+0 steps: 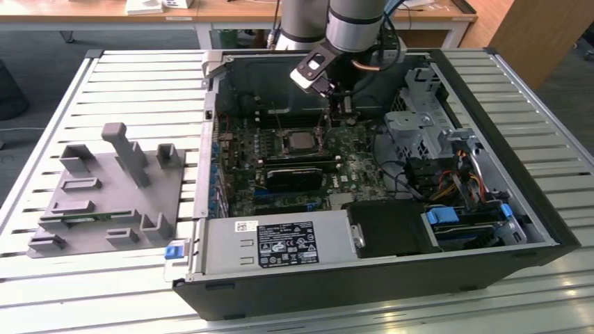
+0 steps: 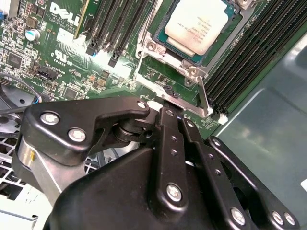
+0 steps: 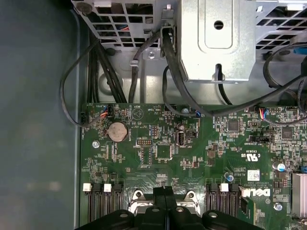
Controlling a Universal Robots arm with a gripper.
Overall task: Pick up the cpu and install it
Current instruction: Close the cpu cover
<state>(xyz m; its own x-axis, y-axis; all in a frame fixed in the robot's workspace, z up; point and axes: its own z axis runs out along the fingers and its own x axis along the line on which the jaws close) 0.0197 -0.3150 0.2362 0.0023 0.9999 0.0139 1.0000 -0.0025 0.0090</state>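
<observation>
In the exterior view the cpu (image 1: 299, 141) sat in its socket on the motherboard (image 1: 351, 177) inside the open computer case (image 1: 325, 296), the gripper (image 1: 346, 120) lowered just beside it; in both wrist views its fingers (image 2: 169, 136) were pressed together, gripping nothing, near the socket lever (image 2: 204, 98).

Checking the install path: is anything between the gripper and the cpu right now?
Nothing visible. The cpu already lies in its socket on the motherboard, top uncovered; the gripper hangs beside the socket's edge, by the metal lever.
</observation>
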